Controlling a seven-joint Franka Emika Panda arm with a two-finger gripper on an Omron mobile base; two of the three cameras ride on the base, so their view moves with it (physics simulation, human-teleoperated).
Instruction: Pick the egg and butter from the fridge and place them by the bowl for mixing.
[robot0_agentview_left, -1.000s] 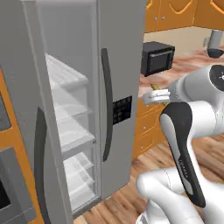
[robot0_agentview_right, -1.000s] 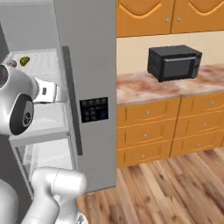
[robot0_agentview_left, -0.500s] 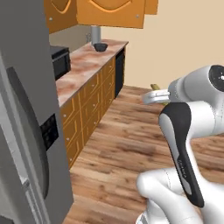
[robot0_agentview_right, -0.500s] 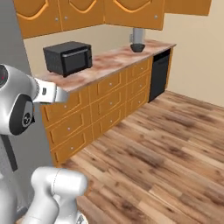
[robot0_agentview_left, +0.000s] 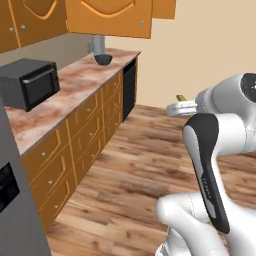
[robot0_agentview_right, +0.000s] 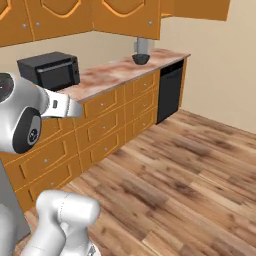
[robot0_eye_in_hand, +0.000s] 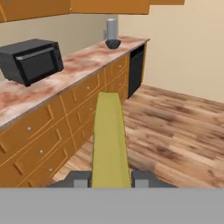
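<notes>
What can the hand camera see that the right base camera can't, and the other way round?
The hand view looks along the butter, an olive-yellow stick clamped by the gripper. The right base view has the robot's white arm, with no butter to be seen. Both share the microwave, the counter, the dark bowl at its far end and the wood floor.

Swung away from the fridge (robot0_agentview_left: 15, 210) since a second ago, now facing counter (robot0_agentview_left: 75, 85), microwave (robot0_agentview_left: 27, 82) and distant bowl (robot0_agentview_left: 103, 59).
</notes>
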